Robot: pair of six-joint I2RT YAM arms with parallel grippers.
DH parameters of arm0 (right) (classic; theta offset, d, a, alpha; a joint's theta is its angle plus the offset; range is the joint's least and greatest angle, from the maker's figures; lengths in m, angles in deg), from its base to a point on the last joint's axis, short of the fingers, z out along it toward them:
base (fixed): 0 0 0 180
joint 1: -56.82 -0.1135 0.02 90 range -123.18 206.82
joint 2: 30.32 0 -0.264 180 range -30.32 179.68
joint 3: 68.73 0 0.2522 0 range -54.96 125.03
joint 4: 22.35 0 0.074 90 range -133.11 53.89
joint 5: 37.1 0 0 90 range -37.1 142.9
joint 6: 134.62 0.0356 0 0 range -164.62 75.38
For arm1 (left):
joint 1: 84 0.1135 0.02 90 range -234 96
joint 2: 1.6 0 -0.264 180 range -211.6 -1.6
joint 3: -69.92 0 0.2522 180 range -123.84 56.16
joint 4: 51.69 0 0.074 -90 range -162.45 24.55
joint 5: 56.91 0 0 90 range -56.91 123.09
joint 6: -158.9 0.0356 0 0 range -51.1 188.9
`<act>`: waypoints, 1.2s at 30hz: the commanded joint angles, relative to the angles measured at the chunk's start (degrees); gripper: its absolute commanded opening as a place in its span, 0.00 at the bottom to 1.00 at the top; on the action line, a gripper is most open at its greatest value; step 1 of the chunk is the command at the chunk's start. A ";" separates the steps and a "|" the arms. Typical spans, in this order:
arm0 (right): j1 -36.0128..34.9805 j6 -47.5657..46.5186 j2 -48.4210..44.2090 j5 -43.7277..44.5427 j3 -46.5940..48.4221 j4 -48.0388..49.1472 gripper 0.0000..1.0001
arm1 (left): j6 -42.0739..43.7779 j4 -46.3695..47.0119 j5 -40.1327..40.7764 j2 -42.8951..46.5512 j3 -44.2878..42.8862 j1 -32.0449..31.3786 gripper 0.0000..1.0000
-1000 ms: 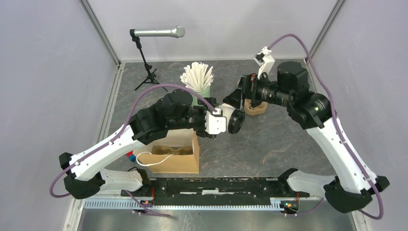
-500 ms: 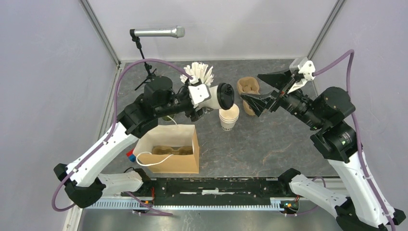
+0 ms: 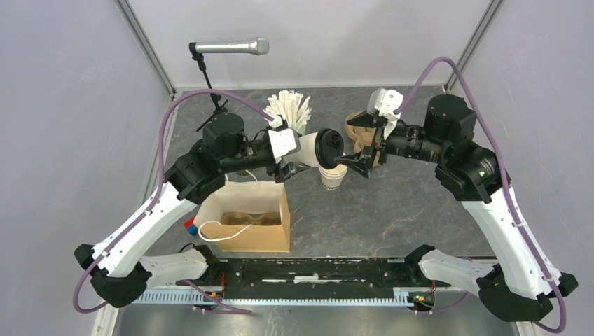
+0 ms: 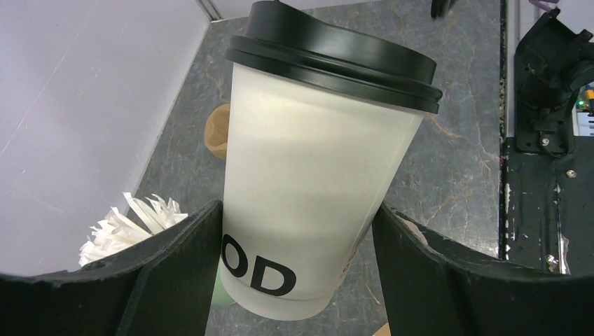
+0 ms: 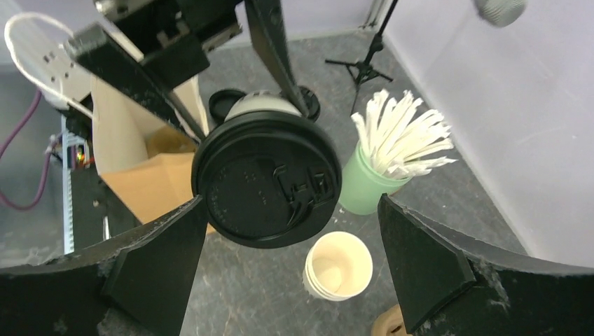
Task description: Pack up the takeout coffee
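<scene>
The left gripper (image 4: 298, 231) clamps the cup (image 4: 315, 154) sideways, its lid (image 5: 266, 185) pointing at the right gripper (image 5: 291, 203), open and facing it.

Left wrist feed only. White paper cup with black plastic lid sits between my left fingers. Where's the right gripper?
Observer: Right gripper is open, its fingers still short of the round black plastic lid of the white paper cup.
Operator: Anything under the cup?
Observer: A stack of lidless cream paper cups stands on the table below the lid.
Operator: Bag?
Observer: The brown paper bag stands open, near left, a cardboard cup carrier inside.
</scene>
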 commanded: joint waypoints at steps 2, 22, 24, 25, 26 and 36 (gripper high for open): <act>0.05 -7.04 0.16 -3.81 -0.15 -3.51 0.98 | 0.51 1.11 -3.12 1.74 0.00 0.24 0.77; -0.03 -9.38 3.46 -7.82 0.98 -5.93 0.98 | 3.22 -1.40 -3.06 0.62 -0.61 0.24 0.74; -0.03 -9.95 3.50 -7.69 1.40 -6.87 0.98 | 3.59 -1.85 -2.92 0.51 -0.70 0.24 0.74; -0.03 -10.27 3.52 -7.61 1.60 -7.26 0.98 | 3.65 -1.93 -2.78 0.51 -0.70 0.24 0.74; -0.03 -10.46 3.50 -7.55 1.53 -7.62 0.98 | 3.65 -1.94 -2.66 0.49 -0.70 0.24 0.74; -0.07 -10.54 3.94 -8.07 0.90 -7.16 0.98 | 4.11 -2.46 -3.08 -0.55 -1.49 0.24 0.73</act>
